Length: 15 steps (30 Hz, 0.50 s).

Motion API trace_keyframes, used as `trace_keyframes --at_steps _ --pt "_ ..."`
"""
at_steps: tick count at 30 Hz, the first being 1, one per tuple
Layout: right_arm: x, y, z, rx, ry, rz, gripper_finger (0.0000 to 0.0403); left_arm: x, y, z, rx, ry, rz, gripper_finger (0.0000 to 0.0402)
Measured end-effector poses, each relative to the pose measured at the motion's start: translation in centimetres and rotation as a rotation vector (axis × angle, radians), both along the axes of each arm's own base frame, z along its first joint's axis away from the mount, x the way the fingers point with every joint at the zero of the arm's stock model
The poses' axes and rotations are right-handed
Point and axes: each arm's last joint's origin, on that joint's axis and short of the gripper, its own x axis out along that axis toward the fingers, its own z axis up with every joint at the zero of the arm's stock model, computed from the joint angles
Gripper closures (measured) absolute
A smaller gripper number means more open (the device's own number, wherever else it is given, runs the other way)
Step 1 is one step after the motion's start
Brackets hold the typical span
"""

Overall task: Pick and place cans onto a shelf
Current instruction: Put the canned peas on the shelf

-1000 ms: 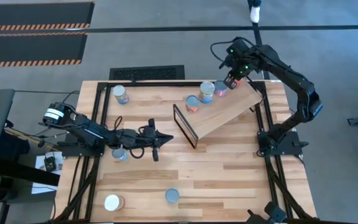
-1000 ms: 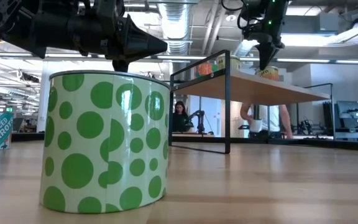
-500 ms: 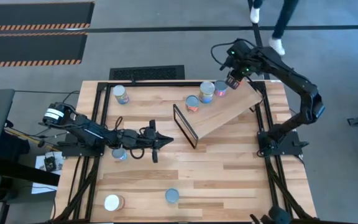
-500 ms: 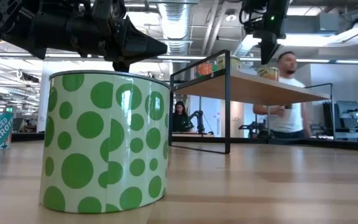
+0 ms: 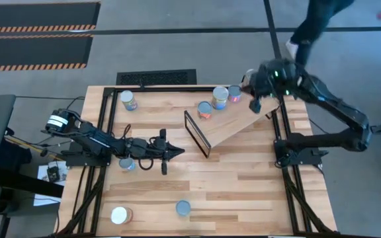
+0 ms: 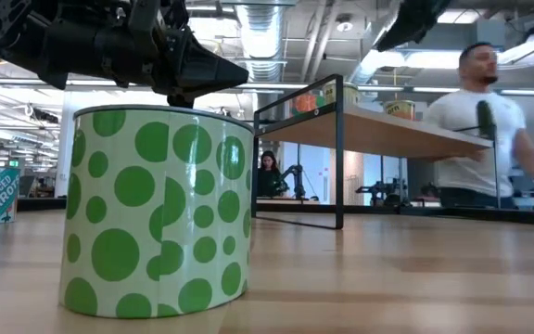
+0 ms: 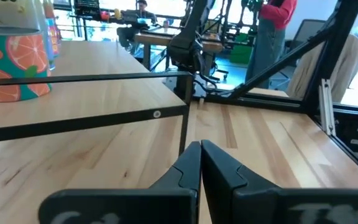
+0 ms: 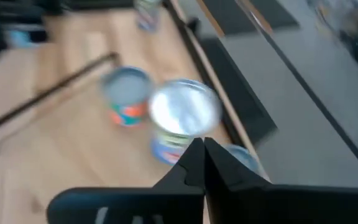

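The light-wood shelf point(image 5: 233, 119) stands tilted at the table's far right, its black frame point(image 5: 196, 134) at the near-left end. Three cans stand on it: an orange one point(image 5: 205, 110), a white-topped one point(image 5: 220, 97) and a small one point(image 5: 235, 94). My right gripper point(image 5: 254, 104) is shut and empty above the shelf's right end, just right of those cans point(image 8: 185, 115). My left gripper point(image 5: 174, 151) is shut and empty, raised, left of the frame point(image 7: 104, 118). A green-dotted can point(image 6: 156, 213) stands on the table below the left arm.
More cans stand on the table at the far left point(image 5: 128, 100), under the left arm point(image 5: 127, 164) and near the front edge point(image 5: 182, 209) point(image 5: 119, 215). A person point(image 6: 471, 121) walks past beyond the table's far right.
My right gripper has left the small can at the shelf's far end and swung up and toward the table's right edge; the can stays standing on the shelf. A person has walked across behind the table.
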Motion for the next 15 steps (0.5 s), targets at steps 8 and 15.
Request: trace_keyframes --at_steps 8,15 --pt "-0.7 6.2 -5.2 -0.094 -0.292 0.270 0.0397 1.0 -1.6 0.6 0.040 0.069 -0.074 0.0401" --pt "-1.2 10.1 -9.9 -0.134 -0.420 0.416 0.0397 2.6 -3.9 2.2 0.128 0.288 -0.051 0.0401"
